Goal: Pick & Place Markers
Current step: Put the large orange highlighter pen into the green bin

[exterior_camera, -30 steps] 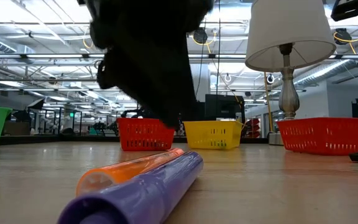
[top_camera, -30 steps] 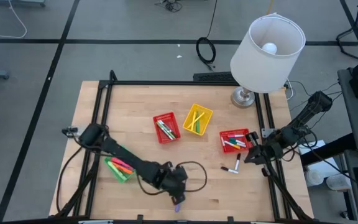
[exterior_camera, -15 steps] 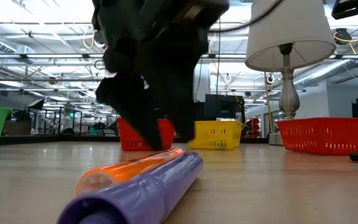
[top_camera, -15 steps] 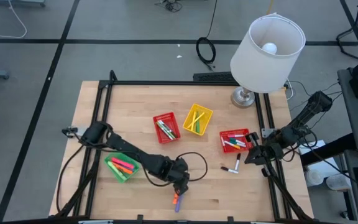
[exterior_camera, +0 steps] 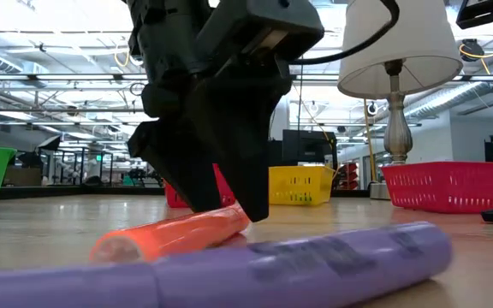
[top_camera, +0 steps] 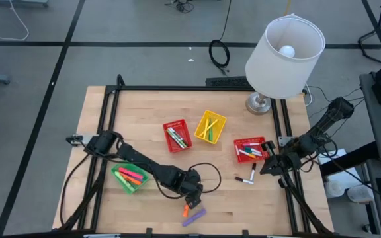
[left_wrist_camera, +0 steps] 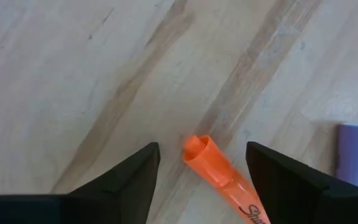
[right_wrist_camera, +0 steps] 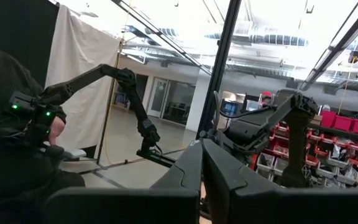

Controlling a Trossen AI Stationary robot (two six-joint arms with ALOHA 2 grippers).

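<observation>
**Open jaws over an orange marker, a purple one close by**

Wooden tabletop, seen from above: the left gripper (top_camera: 192,197) reaches toward the table's near edge, down over an orange marker (top_camera: 186,211). A purple marker (top_camera: 194,217) lies just beside it, at an angle. Other markers sit in a green basket (top_camera: 128,177), two red baskets (top_camera: 176,135) (top_camera: 249,149) and a yellow basket (top_camera: 210,126). Two loose pens lie near the right-hand red basket. The right gripper (top_camera: 270,165) waits at the table's right edge. A lamp (top_camera: 284,49) stands at the far right corner.

From table height, the left gripper (exterior_camera: 221,197) fills the middle of the picture, its tips down at the far end of the orange marker (exterior_camera: 171,236). The purple marker (exterior_camera: 229,274) lies across the foreground, just in front of the orange one; I cannot tell whether they touch.

From the left wrist, the jaws stand wide, one finger (left_wrist_camera: 120,186) on each side of the orange marker (left_wrist_camera: 219,174), with only its end between them. The purple marker (left_wrist_camera: 356,155) shows off to one side.

From the right wrist, the right fingers (right_wrist_camera: 188,180) are pressed together, holding nothing, pointing into the room.

Risks, as I judge them: closing this near the marker's end could let the round barrel pivot or squirt out. A sideways nudge could roll it into the purple marker, sending either toward the table's near edge.
</observation>
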